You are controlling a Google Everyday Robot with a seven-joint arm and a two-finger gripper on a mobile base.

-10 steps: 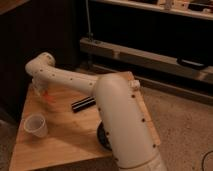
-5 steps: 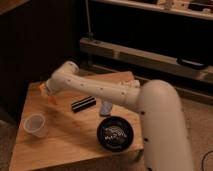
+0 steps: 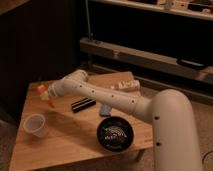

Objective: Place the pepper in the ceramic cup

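Camera view: arm point(image 3: 102, 96) stretched left, gripper point(image 3: 48, 98) holding pepper point(image 3: 42, 90) near ceramic cup point(image 3: 35, 125).

light: dim, warm; background dark | jaws: lit, above table point(image 3: 75, 142) left

Arm point(image 3: 100, 97): off-white, smooth tubular shell, with a row of small dark dots like screw holes along the forearm. Shoulder housing point(image 3: 172, 125) at 4 o'clock is bulky, rounded and equally pale. The gripper point(image 3: 48, 97) sits at the arm's tip, toward 9 o'clock.
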